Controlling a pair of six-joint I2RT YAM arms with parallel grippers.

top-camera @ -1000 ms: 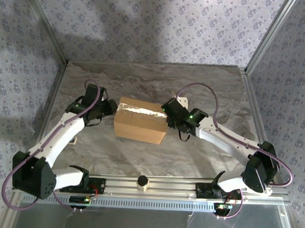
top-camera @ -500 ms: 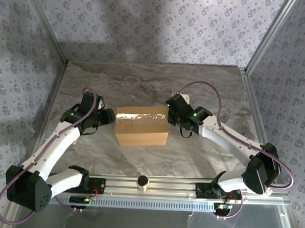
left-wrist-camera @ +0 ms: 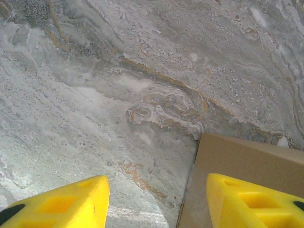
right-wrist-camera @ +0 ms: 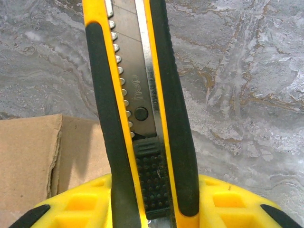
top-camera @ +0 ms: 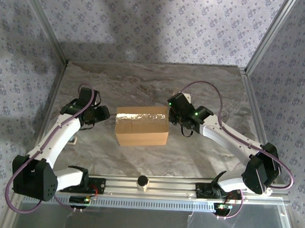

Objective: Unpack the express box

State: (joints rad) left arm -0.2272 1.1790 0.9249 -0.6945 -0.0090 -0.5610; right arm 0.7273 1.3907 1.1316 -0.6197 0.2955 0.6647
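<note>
In the middle of the marble-patterned counter (top-camera: 205, 86), the express box (top-camera: 141, 130) is sitting flat between the two arms. Its flaps are lying closed, and a glossy strip of tape (top-camera: 141, 114) is running along the far part of its top. At its left end, the left fingers (left-wrist-camera: 61, 205) are standing moderately apart and holding nothing. One is hanging over bare counter and the other over the cardboard, with the box's edge lying between them. At the box's right end, the right fingers (right-wrist-camera: 228, 204) are clamping a yellow-and-black utility knife (right-wrist-camera: 142, 95) by its body, and the knife is pointing out across the counter just beside a corner of the box. Whether the blade is out I cannot tell.

The box is looking like a light, stiff-walled carton. Its sides are likely going to hold their shape under a pinch but dent if squeezed hard. It is probably light enough to slide on the smooth counter when a knife is dragging along the tape. The tape itself is looking slick, so it is offering a poor hold. I am judging the better hold to be the left end wall at its top edge, with the fingers straddling the cardboard and pressing down to brace the box against the cut.
</note>
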